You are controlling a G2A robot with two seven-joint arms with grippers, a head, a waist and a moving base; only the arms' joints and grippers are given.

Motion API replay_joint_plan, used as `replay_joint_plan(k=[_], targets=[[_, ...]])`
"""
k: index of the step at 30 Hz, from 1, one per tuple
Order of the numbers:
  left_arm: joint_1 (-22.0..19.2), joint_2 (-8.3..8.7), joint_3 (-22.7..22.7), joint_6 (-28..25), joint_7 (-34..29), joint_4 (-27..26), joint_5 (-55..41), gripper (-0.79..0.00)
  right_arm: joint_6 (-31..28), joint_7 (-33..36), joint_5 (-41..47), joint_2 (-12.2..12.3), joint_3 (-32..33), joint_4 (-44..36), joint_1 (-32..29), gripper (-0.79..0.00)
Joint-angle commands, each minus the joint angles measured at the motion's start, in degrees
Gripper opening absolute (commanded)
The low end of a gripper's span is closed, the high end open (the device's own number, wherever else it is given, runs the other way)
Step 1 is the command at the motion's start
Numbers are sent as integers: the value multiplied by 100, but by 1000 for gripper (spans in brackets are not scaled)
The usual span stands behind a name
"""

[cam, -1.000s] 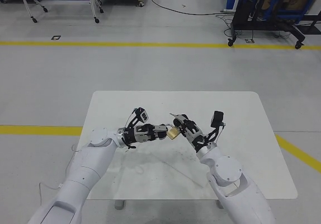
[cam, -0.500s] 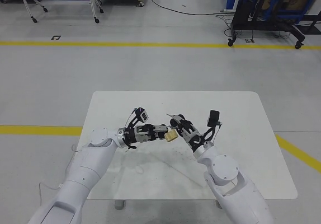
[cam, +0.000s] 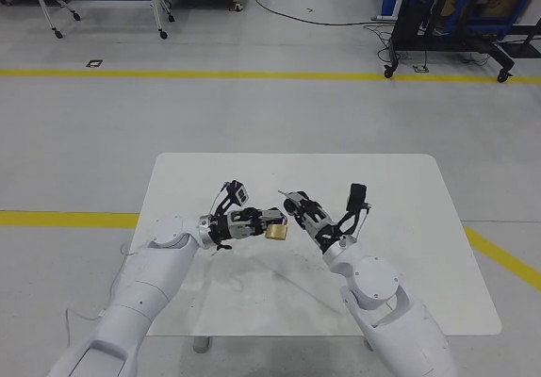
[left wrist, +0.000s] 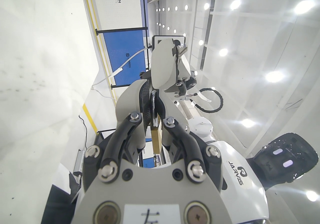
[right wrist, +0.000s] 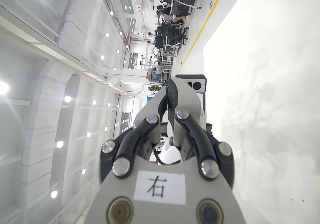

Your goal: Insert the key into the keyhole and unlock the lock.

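Separation noted: left gripper [left wrist: 152, 103], jaws pinching the padlock [cam: 275, 231] by its shackle, has drawn toward 9 o'clock above mid-bench [cam: 393, 188], clear of the right gripper [right wrist: 171, 100], jaws pinching the key [left wrist: 180, 50]; insertion judged outstanding.

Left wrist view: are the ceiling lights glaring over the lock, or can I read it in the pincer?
Left wrist view: ceiling lights flare clear of the brass lock in the left pincer, which reads plainly, as does the key in the right pincer. Right wrist view: starburst glare, away from that pincer. Top view: even light.
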Motion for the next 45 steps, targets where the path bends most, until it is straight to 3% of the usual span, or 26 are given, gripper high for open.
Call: replay_joint_plan(k=[1,10,19,22,28,39,45], targets=[[-6,-1,-35,117,290,51,-14,-785,-46,-41,36,15,147,-97,-101,-785],[-130,-32,21,1239,1162,236,40,-785,-134,179,-145,101,591,-403,-511,-785],[-207,-58,108,1582,1555,278,250,-785,91,247,-121,104,553,-376,-588,-785],[-214,-71,78,1674,1699,325,160,-785,904,-106,-85,77,433,-577,-692,-785],[-223,-82,85,1612,1878,323,254,-785,1785,-325,357,13,136,-875,-781,-785],[-156,-81,81,1533,2117,229,334,-785,1785,-325,357,13,136,-875,-781,-785],[4,-76,41,1652,2707,-62,460,-785,1620,-1788,-447,-69,-253,-777,-951,-785]])
